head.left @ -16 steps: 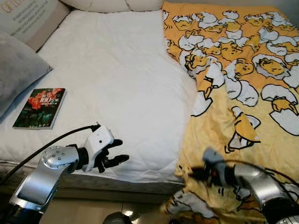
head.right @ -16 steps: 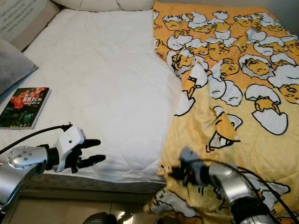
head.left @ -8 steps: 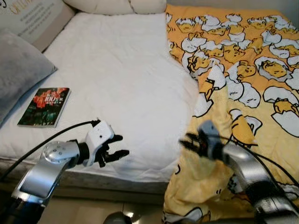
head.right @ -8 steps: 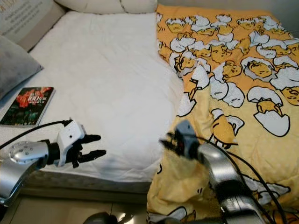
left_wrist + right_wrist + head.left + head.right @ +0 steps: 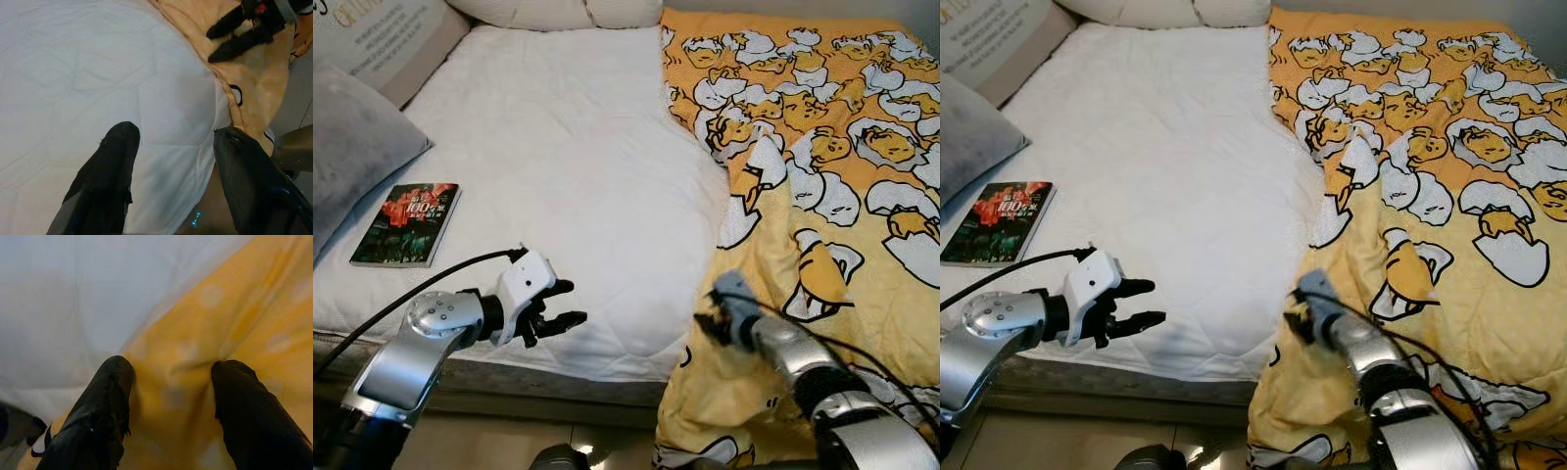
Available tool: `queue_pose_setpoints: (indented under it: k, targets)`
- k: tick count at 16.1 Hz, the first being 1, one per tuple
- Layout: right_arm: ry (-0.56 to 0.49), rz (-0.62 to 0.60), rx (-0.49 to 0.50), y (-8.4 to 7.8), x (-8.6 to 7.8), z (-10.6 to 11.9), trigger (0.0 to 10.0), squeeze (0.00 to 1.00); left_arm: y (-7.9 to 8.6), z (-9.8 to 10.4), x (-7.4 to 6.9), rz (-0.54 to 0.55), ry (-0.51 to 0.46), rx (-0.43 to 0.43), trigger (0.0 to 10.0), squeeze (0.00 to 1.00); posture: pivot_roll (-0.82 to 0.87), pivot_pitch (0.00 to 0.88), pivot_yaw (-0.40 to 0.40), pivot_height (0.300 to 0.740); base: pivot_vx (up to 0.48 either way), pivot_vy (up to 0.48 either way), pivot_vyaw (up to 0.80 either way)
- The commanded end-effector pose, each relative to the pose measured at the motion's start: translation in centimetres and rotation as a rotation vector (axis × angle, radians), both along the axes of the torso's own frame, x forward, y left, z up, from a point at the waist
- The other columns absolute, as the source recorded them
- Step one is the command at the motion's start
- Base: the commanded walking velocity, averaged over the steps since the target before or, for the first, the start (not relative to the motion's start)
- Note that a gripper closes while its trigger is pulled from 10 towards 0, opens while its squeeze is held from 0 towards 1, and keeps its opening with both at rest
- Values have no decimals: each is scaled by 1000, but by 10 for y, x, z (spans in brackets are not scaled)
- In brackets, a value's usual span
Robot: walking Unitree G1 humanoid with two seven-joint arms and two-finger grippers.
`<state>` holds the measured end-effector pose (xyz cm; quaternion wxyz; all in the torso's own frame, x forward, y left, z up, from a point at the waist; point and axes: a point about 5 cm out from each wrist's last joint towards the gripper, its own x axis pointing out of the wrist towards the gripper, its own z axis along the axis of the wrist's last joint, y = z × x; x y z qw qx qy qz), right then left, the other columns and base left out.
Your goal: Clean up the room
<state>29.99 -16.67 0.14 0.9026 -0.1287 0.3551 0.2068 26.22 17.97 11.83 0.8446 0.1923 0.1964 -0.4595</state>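
My left arm [image 5: 406,357] is a brushed silver tube ending in a rounded joint cap dotted with small screws. A black cable [image 5: 421,299] runs along it to a white housing behind the left claw [image 5: 566,304], which carries two long black fingers. My right arm [image 5: 822,377] is likewise silver, with a grey-blue wrist block, thin black cables, and a black right claw [image 5: 707,318].

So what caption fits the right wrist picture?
Open right pincer straddling the yellow blanket edge beside the white mattress.
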Motion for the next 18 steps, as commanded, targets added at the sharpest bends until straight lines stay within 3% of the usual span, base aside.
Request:
queue_pose_setpoints:
  k: [1, 2, 3, 4, 5, 6, 14, 18]
  targets:
    - [20, -10, -55, -2, -1, -4, 10000, 0, -1, 0, 1, -8, 7, 11, 10000, 278, 48, 59, 31, 740, 0, 0, 0]
    - [27, -19, -90, -3, -2, -6, 9843, 0, -1, 0, 1, -10, 7, 11, 10000, 275, 50, 60, 29, 740, 0, 0, 0]
    - [33, -25, -100, -3, -3, -7, 8824, 0, -2, 0, 1, -11, 7, 11, 10000, 275, 51, 59, 28, 740, 0, 0, 0]
    - [46, -30, -112, -2, -5, -9, 3451, 0, -2, 0, 0, -12, 9, 10, 10000, 275, 52, 60, 26, 740, 0, 0, 0]
    - [49, -30, -113, -2, -5, -10, 2431, 0, -2, 0, 0, -12, 10, 10, 10000, 275, 51, 58, 24, 740, 0, 0, 0]
    - [53, -30, -109, -1, -6, -11, 0, 0, -2, 0, 0, -12, 11, 11, 10000, 278, 51, 58, 23, 740, 0, 0, 0]
    - [60, -54, -63, 1, -8, -14, 0, 0, 0, -2, -1, -14, 18, 12, 10000, 275, 51, 47, 29, 740, 0, 0, 0]
    - [34, -2, 95, 7, -5, -7, 0, 0, 1, -3, -1, -10, 17, 12, 10000, 275, 49, 44, 26, 740, 0, 0, 0]
